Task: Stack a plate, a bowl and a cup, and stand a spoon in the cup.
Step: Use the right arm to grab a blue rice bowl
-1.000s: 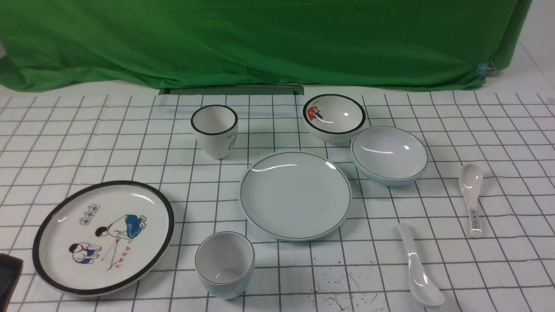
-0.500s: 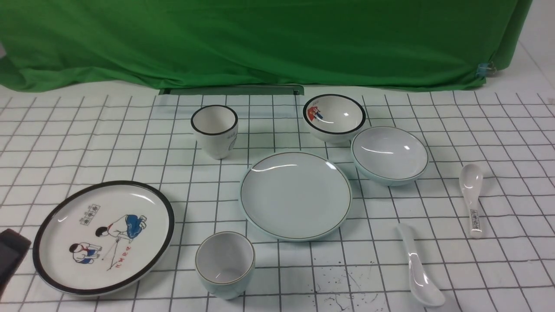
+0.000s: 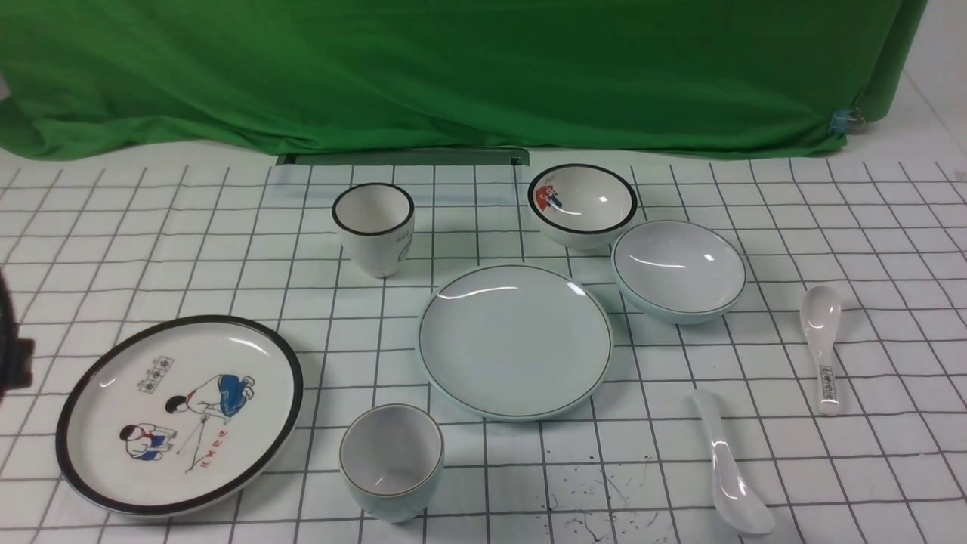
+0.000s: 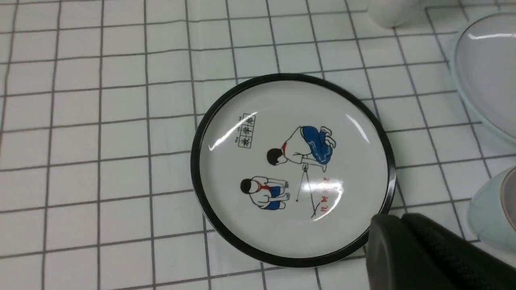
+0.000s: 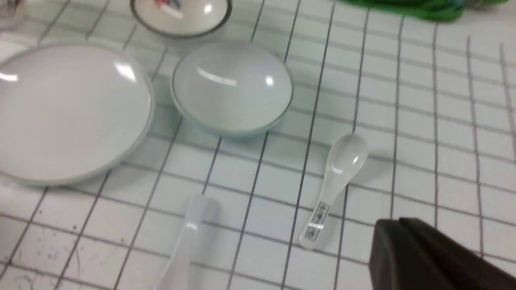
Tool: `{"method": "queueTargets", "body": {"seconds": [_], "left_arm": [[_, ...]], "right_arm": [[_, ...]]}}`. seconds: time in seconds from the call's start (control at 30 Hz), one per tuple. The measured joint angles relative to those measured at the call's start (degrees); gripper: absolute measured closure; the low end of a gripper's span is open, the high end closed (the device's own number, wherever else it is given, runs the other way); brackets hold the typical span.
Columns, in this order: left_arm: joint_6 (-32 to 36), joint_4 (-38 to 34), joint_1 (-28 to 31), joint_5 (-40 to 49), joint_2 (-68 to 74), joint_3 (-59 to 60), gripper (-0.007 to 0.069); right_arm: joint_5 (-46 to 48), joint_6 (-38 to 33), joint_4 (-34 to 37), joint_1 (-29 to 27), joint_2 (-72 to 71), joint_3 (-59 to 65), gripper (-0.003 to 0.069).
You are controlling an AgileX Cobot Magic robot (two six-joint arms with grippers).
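Front view: bowl (image 3: 678, 270) sits at 2 o'clock off the plate (image 3: 515, 340), just beside it, nothing stacked. Right gripper (image 5: 427, 257) looks nearer, left gripper (image 4: 419, 253) is by the cartoon plate (image 4: 225, 193). Jaw gap on both: shut.

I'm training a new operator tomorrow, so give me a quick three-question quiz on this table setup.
1. True or false: the plain pale blue bowl already sits on the plain plate.
2. The spoon with black print on its handle lies: A) to the right of the plain spoon; B) to its left; C) on top of it.
3. How many cups are in the front view, and what is inside the pale blue cup?

Key: 1 false, the bowl stands beside the plate. 2 A. 3 two cups; nothing is inside it.
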Motion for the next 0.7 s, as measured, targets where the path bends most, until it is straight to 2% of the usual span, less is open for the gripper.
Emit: {"method": "queueTargets", "body": {"seconds": [0.07,0.1,0.13,0.23,0.3,0.33,0.43,0.5,0.53,0.6,0.7], "left_arm": [[0.0,1.0,-4.0,1.2,3.7,-2.2,0.0653],[0.0,2.2,-8.0,2.1,7.0,-4.1,0.0653],[0.0,2.4,-8.5,2.2,7.5,-4.4,0.0653],[0.0,5.5,-16.2,3.3,14.9,-7.6,0.0653],[0.0,6.0,-19.9,3.5,19.8,-9.7,0.0653],[0.0,6.0,-21.4,3.2,21.8,-10.7,0.0653],[0.0,6.0,-23.7,2.0,25.6,-12.7,0.0653],[0.1,5.6,-25.2,0.4,29.8,-14.7,0.0653],[0.1,5.4,-25.3,-0.1,30.8,-15.2,0.0653],[0.3,5.0,-25.6,-1.6,32.5,-15.7,0.0653],[0.4,4.9,-25.6,-2.6,34.4,-15.7,0.0653]], "right_arm": [[3.9,-0.2,0.0,0.0,5.2,-3.3,0.0643],[6.4,-0.3,0.0,0.0,9.9,-6.0,0.064],[6.6,-0.3,0.0,0.0,10.9,-6.6,0.0639],[8.3,-1.2,-0.2,0.0,18.2,-10.1,0.0608],[8.3,-1.6,-0.6,0.0,22.9,-12.4,0.0543],[8.3,-1.6,-0.8,0.0,25.4,-13.7,0.0487],[8.2,-1.4,-0.9,0.1,29.5,-16.1,0.0369],[7.7,-0.8,-1.1,0.6,34.4,-19.7,0.0219],[7.1,-0.3,-1.1,0.7,35.9,-20.9,0.0183],[5.2,0.2,-1.1,1.2,39.6,-23.9,0.0127],[2.8,1.8,-1.1,1.7,45.2,-28.8,0.011]]}}
